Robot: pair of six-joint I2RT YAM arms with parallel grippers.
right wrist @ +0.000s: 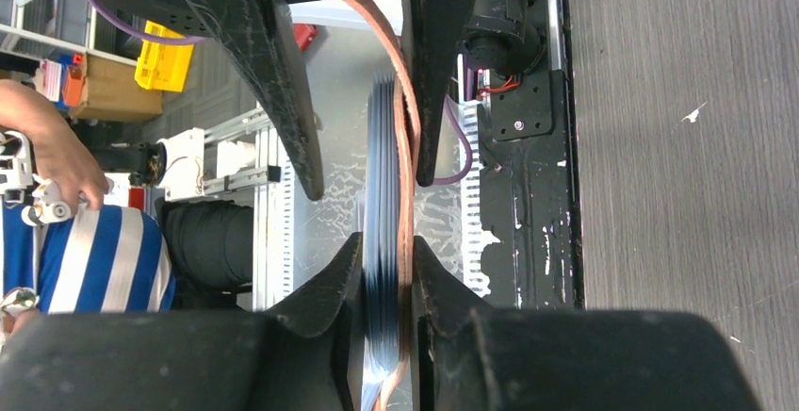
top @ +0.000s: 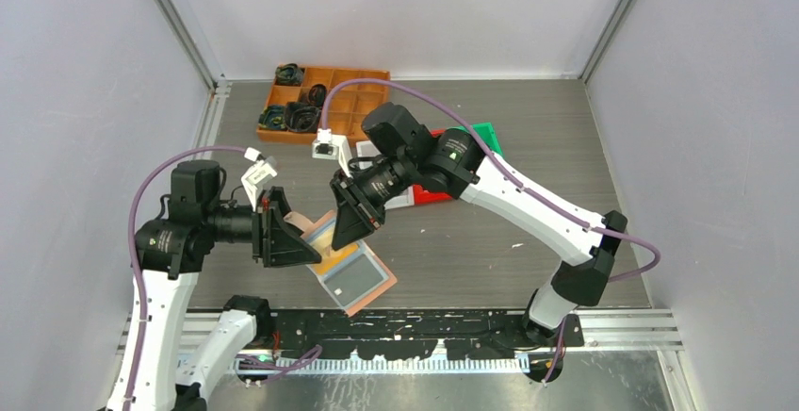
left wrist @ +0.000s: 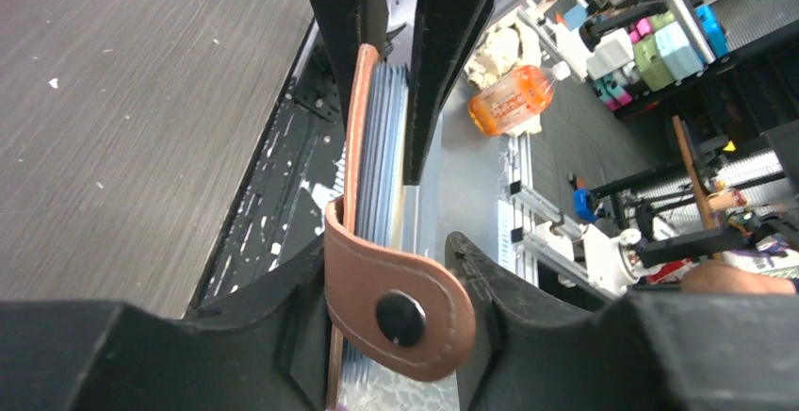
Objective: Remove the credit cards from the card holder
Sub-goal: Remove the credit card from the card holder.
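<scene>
The salmon-pink card holder (top: 378, 290) is held off the table between both grippers, spread open. Its clear sleeves show an orange card (top: 332, 262) and a grey-white card (top: 351, 280). My left gripper (top: 303, 244) is closing on its left end. In the left wrist view (left wrist: 386, 262) the snap tab (left wrist: 400, 315) fills the gap between the jaws. My right gripper (top: 347, 232) pinches the upper edge. In the right wrist view (right wrist: 386, 253) it is shut on the bluish sleeves (right wrist: 381, 185) and leather back. The cards show only edge-on in both wrist views.
An orange compartment tray (top: 350, 105) with black items stands at the back. Red (top: 429, 194) and green (top: 487, 133) objects lie behind the right arm. White parts are mounted on my wrists. The black rail (top: 405, 321) marks the table's near edge.
</scene>
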